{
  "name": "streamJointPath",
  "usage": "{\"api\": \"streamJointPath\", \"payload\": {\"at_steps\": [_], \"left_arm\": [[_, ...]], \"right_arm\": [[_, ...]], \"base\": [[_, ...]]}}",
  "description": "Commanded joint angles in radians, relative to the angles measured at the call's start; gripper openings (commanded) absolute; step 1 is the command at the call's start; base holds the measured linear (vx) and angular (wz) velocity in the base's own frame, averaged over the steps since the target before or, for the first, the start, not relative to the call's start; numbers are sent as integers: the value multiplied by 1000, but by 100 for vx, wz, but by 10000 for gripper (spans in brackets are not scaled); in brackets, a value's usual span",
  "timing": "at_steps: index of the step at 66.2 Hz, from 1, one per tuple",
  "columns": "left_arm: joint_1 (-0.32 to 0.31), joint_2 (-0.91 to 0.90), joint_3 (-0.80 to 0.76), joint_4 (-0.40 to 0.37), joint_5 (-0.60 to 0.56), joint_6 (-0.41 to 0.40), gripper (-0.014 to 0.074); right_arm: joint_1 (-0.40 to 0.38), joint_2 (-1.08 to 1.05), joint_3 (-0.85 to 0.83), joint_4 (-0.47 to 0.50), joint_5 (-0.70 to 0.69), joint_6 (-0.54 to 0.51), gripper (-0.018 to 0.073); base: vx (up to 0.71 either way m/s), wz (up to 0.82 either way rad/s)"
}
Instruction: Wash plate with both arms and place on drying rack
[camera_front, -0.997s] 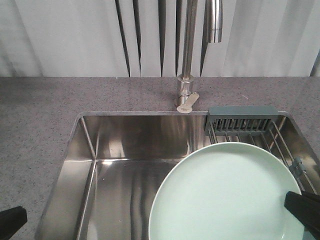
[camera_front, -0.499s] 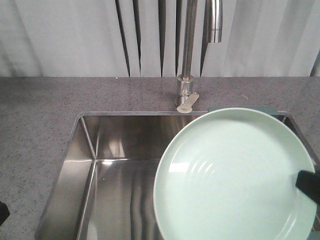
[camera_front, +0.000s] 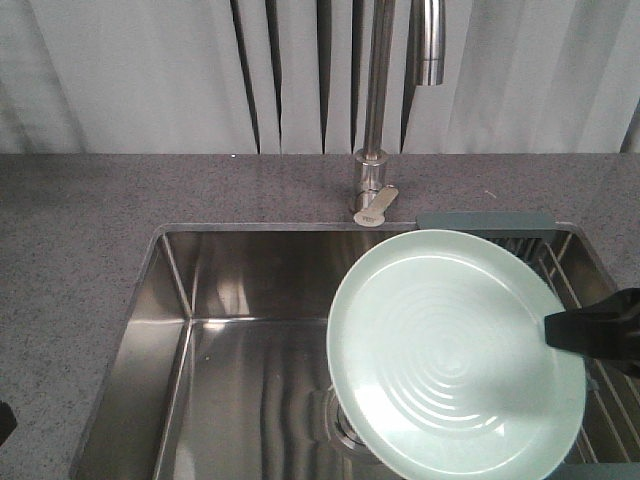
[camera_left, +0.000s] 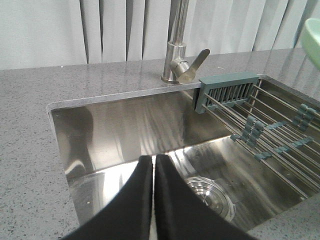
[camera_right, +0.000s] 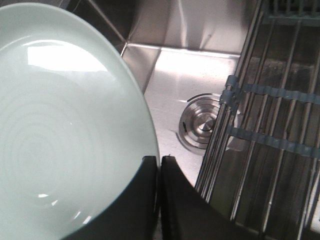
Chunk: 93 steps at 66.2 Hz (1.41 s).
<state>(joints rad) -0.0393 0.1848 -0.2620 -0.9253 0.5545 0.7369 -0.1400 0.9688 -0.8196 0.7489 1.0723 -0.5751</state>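
— Jaws on the right gripper (camera_right: 159, 161)?
— Clamped on the rim of the round pale mint-green plate (camera_front: 455, 350), tilted above the steel sink (camera_front: 250, 290).
— Left gripper (camera_left: 153, 160)?
— Jaws seemingly pressed together, empty.

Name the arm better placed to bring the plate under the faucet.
Right. The right claw grips the plate by its rim over the sink, near the faucet; the left claw is shut and empty.
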Motion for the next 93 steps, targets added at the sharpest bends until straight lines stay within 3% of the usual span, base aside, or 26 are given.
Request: {"api": "streamJointPath", "payload": {"at_steps": [1,11,21,28,38,50,56,63,70,80,93], "left_arm": [[-2,11,-26,-40,-46,0,-6],[-2,11,-26,-40,-46,0,-6],[-2,11,-26,-40,-46,0,-6],[-2,11,-26,-40,-46,0,-6],[-2,11,-26,-40,-44,0,-6],[-2,11,-26,-40,-44,0,-6],[-2,11,-26,-40,-43,0,-6],[-2,11,-26,-40,-44,0,-6],[-2,11,-26,-40,-41,0,-6],[-2,11,-26,-40,-43,0,-6],[-2,11,-26,-40,-43,0,-6]], "right_arm": [[77,48,-35,57,-86,5,-2],[270,160,-35,0,-297,113,-2],[387,309,-77,-47,-467,176,-2],[389,389,-141,-41,-540,176,-2],[296,410,-196,-60,-560,187,-2],[160,352,-162,-210,-378,199,-2],[154,274,-96,-247,-342,207,-2],[209,174,1,-191,-364,213,-2],[316,129,55,-94,-428,233,-2],[465,213,26,-77,-568,295,-2],[464,417,-111,-95,-662,306,-2]], "base": [[0,0],[0,0],[0,0],[0,0],[0,0],[0,0],[0,0],[0,0],[0,0],[0,0],[0,0]]}}
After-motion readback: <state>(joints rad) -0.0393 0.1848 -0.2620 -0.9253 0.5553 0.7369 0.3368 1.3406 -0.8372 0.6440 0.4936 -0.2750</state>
